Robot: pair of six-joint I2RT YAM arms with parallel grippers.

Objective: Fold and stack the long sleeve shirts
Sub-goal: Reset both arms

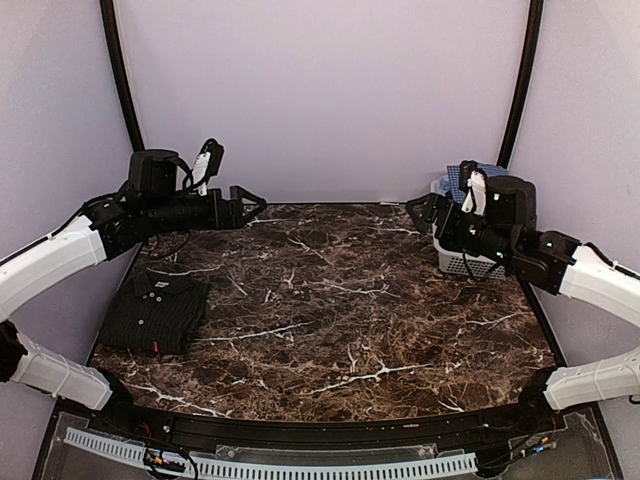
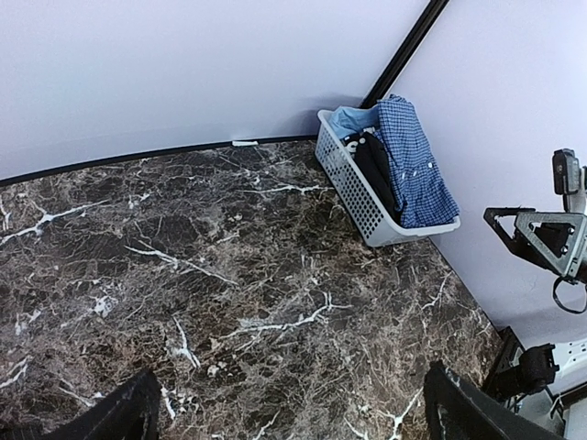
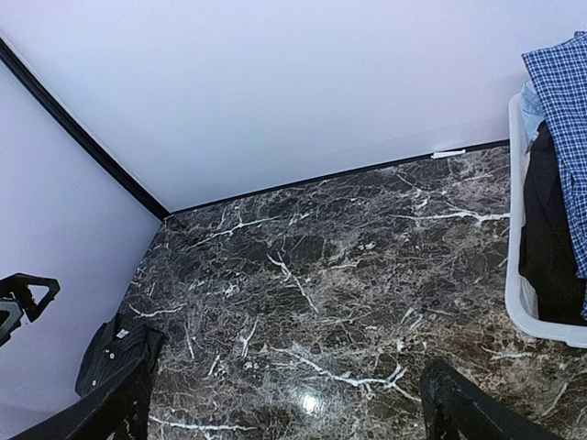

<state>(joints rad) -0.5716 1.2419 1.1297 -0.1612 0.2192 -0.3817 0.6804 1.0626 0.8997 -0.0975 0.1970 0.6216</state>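
Top external view, L to R: left pincer (image 1: 250, 204) hangs above the surface (image 1: 340, 330) at far left, jaws spread, nothing in them. Below it the black pinstripe shirt (image 1: 155, 312) lies folded near the surface's left edge. Right pincer (image 1: 418, 212) is likewise released & empty, just beside the white basket (image 1: 462, 266) in the far right corner. Blue check shirt (image 1: 468, 182) sits in the basket, draped over its rim, w/ a dark garment (image 2: 374, 165) beside it. Risks, prob.: pulling the check shirt snags the dark garment or drags/tips the light basket. A one-layer pinch lets the cloth slip. Stacking may nudge the black shirt's fold or push it off the edge.
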